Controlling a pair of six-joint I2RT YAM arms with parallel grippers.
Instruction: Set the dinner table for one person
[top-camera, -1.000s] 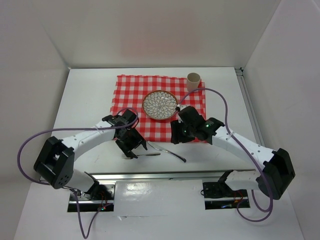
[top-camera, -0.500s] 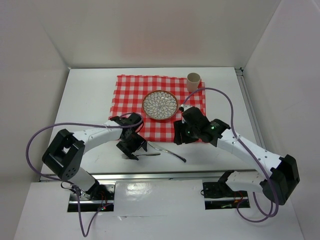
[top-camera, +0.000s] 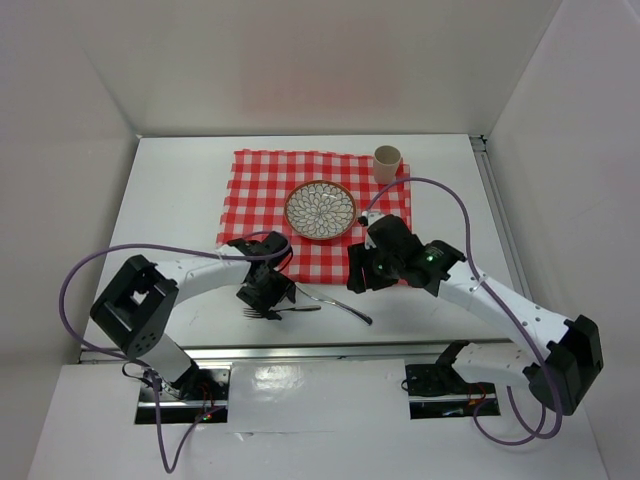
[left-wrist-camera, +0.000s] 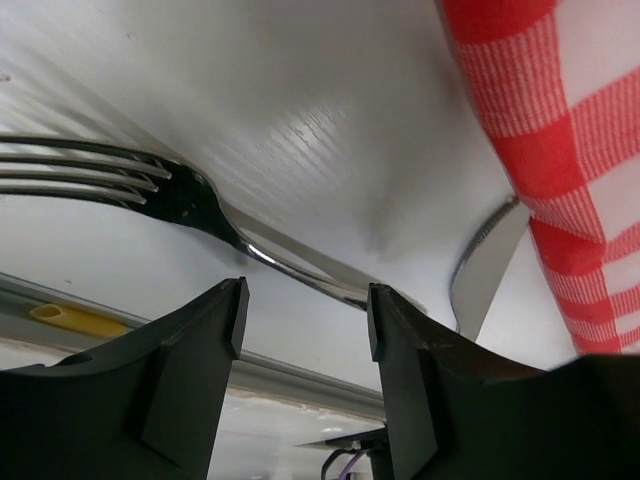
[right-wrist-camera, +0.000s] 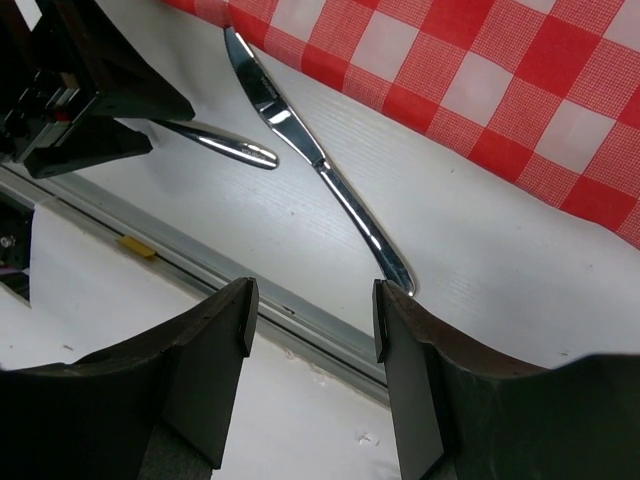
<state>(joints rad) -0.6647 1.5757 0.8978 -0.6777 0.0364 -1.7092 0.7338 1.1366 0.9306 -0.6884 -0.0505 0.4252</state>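
One patterned plate (top-camera: 320, 211), one beige cup (top-camera: 387, 163), one fork (top-camera: 300, 309), one knife (top-camera: 345, 307), one red-and-white checked cloth (top-camera: 262, 180), one white dinner table (top-camera: 180, 200).

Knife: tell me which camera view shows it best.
Right wrist view: the knife lies whole, blade to handle end. The left wrist view catches only its blade tip by the checked cloth; the top view shows it small and thin.

Left arm (top-camera: 195, 270) and right arm (top-camera: 495, 300): white shells, black joints, a purple cable (top-camera: 420, 180) trailing off each; the left gripper (left-wrist-camera: 305, 290) has matte black fingers (left-wrist-camera: 190, 370).
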